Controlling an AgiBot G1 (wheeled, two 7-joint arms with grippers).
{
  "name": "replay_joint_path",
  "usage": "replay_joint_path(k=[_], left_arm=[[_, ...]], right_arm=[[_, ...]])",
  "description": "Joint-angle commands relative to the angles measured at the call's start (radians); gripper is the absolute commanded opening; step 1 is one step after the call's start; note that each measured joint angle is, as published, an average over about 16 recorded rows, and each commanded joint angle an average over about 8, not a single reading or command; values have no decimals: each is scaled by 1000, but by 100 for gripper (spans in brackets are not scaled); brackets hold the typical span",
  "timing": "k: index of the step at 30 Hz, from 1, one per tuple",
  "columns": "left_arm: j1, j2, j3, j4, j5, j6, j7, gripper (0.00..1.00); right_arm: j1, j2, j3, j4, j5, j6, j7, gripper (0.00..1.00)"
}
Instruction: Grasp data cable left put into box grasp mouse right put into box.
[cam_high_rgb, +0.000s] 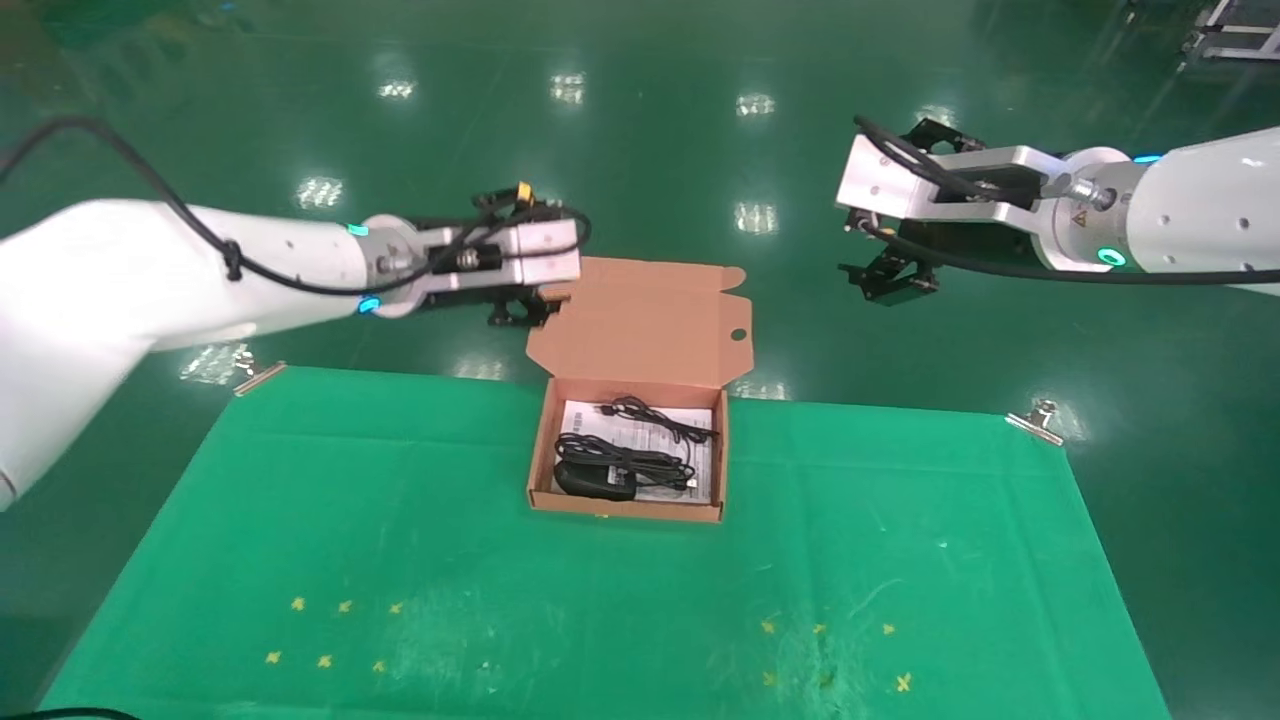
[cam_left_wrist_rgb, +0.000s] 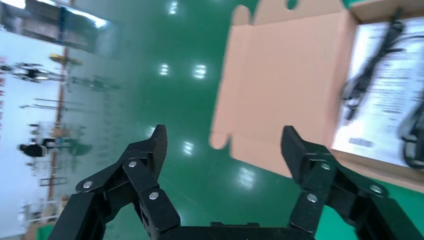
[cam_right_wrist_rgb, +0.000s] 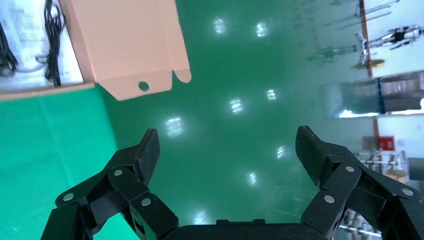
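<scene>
The box (cam_high_rgb: 545, 445) stands open at the back middle of the green table, its tall lid (cam_high_rgb: 640, 320) raised. Inside, on the white leaflet (cam_high_rgb: 700, 470), lie the data cable (cam_high_rgb: 655, 420) and the black mouse (cam_high_rgb: 590, 480) with its cord. My left gripper (cam_high_rgb: 525, 305) is open and empty, raised behind the lid's left side. My right gripper (cam_high_rgb: 890, 280) is open and empty, raised to the right of the box. The left wrist view shows the lid (cam_left_wrist_rgb: 285, 85) and the cable (cam_left_wrist_rgb: 370, 70). The right wrist view shows the lid (cam_right_wrist_rgb: 125, 45) and cable (cam_right_wrist_rgb: 52, 40).
The green cloth (cam_high_rgb: 400, 560) is held by metal clips at its back corners (cam_high_rgb: 258, 375) (cam_high_rgb: 1040, 420). Small yellow marks (cam_high_rgb: 330, 630) (cam_high_rgb: 830, 650) sit near the front. A shiny green floor (cam_high_rgb: 640, 130) lies beyond the table.
</scene>
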Motion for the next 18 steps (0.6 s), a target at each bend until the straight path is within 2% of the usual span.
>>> replay_joint_path(k=[1,18], left_arm=[[-11,-10,-8,-3,-5,-3,-10,100],[180,-192,-235,-199,-246,252,-99,100]], right_arm=[[14,-4,-7,1,-20,-11,-8,100],[-236,64,307,34,295,-247,-147,100]])
